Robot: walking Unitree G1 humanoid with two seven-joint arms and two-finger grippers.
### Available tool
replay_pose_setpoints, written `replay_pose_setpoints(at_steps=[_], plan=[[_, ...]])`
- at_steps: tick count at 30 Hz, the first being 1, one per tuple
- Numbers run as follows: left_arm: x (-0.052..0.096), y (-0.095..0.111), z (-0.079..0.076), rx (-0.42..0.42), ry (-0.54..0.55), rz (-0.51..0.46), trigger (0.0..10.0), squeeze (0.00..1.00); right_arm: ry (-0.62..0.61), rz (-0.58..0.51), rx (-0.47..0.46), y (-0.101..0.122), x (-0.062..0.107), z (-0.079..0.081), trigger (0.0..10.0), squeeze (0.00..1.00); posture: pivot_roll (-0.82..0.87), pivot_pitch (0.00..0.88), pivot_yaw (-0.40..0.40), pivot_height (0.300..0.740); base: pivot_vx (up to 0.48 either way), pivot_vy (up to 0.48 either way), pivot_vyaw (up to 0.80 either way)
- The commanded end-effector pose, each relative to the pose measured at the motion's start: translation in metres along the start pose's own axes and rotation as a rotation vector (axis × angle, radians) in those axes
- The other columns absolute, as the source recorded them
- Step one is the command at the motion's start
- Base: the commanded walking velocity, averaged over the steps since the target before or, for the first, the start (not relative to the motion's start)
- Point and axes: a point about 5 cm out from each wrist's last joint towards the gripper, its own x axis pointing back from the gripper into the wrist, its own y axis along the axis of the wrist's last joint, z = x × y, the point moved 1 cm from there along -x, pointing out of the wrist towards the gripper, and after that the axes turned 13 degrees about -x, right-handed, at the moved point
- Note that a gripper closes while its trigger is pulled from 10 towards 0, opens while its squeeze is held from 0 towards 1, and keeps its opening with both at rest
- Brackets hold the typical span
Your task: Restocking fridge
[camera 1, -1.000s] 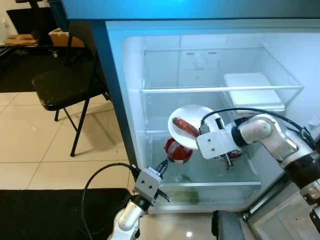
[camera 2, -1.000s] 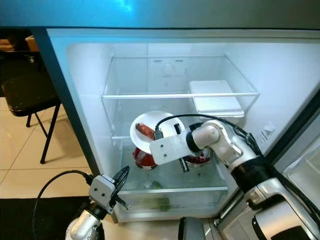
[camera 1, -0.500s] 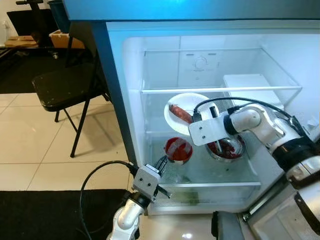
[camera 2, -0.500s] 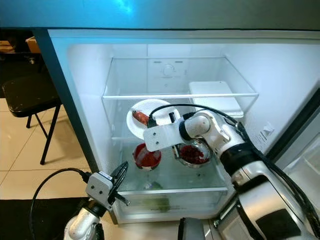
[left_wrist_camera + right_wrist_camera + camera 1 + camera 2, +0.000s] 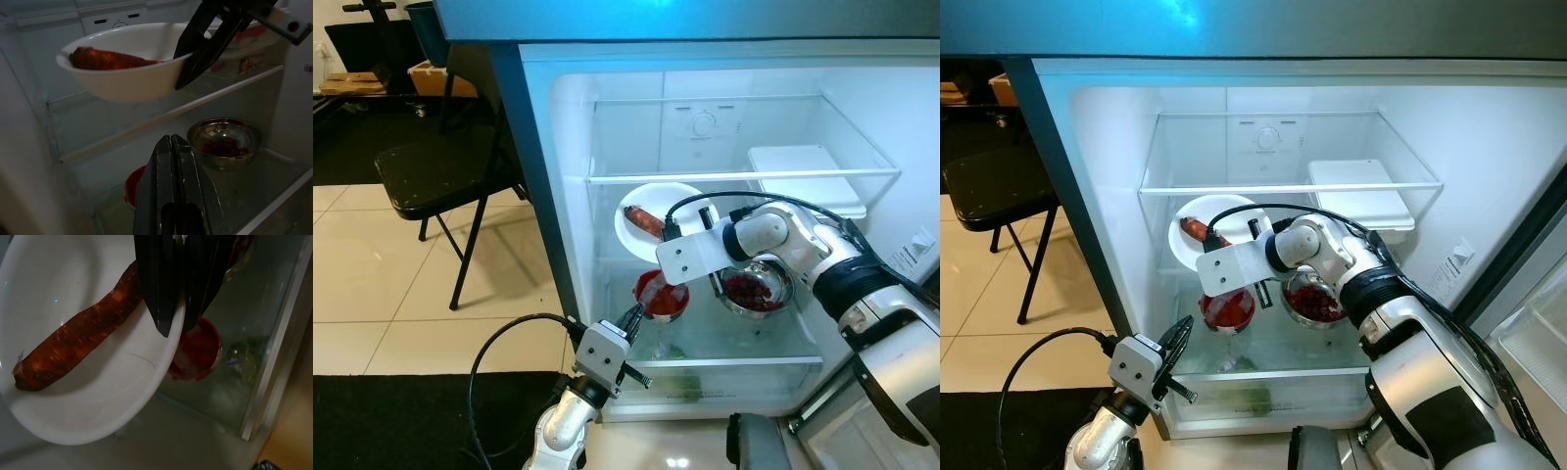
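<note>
The right arm (image 5: 803,245) reaches in from the lower right of the left eye view, elbow bent, forearm running leftward into the open fridge (image 5: 558,117). Its right gripper (image 5: 176,318) is clamped on the rim of a white plate (image 5: 651,201), 1 finger over the inside edge and 1 under it, as the right wrist view shows close up. The plate hangs tilted in the centre of the frame, under the glass shelf (image 5: 734,176) and clear of the surfaces below. On it lies 1 reddish-brown sausage (image 5: 644,220), slanting across the dish.

Below the plate, on the lower glass floor of the fridge, stands a red cup (image 5: 661,294), and just to its right a metal bowl (image 5: 759,287) holding red pieces. A white lidded box (image 5: 803,171) sits on the middle shelf at the right.

The left gripper (image 5: 631,323) is held low in the bottom centre, at the front lip of the fridge, its 2 fingers pressed together and holding nothing; the left wrist view looks along them toward the plate and bowl. A black folding chair (image 5: 440,171) stands on the tiled floor (image 5: 372,284) at the upper left.
</note>
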Motion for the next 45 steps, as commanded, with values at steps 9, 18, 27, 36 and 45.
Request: replay_pose_setpoints(at_steps=[9, 18, 27, 36, 45], plan=[[0.002, 0.001, -0.007, 0.023, -0.031, 0.016, 10.0, 0.00, -0.076, 0.089, 0.037, 0.003, -0.006, -0.013, 10.0, 0.00, -0.01, 0.000, -0.045, 0.516, 0.000, 0.000, 0.00], [0.000, 0.003, -0.007, 0.025, -0.032, 0.015, 10.0, 0.00, -0.142, 0.090, 0.031, 0.004, -0.006, -0.021, 10.0, 0.00, -0.01, 0.000, -0.049, 0.516, 0.000, 0.000, 0.00], [0.001, 0.006, -0.007, 0.029, -0.035, 0.009, 10.0, 0.00, -0.108, 0.041, -0.089, -0.003, 0.001, -0.021, 10.0, 0.00, -0.01, 0.000, -0.045, 0.516, 0.000, 0.000, 0.00], [0.006, 0.012, -0.010, 0.038, -0.040, 0.003, 10.0, 0.00, -0.092, -0.066, -0.205, 0.005, 0.016, -0.034, 10.0, 0.00, -0.01, 0.000, -0.049, 0.516, 0.000, 0.000, 0.00], [0.012, 0.019, -0.012, 0.043, -0.044, -0.003, 10.0, 0.00, -0.066, -0.084, -0.235, 0.008, 0.020, -0.037, 10.0, 0.00, 0.00, 0.000, -0.051, 0.516, 0.000, 0.000, 0.00]])
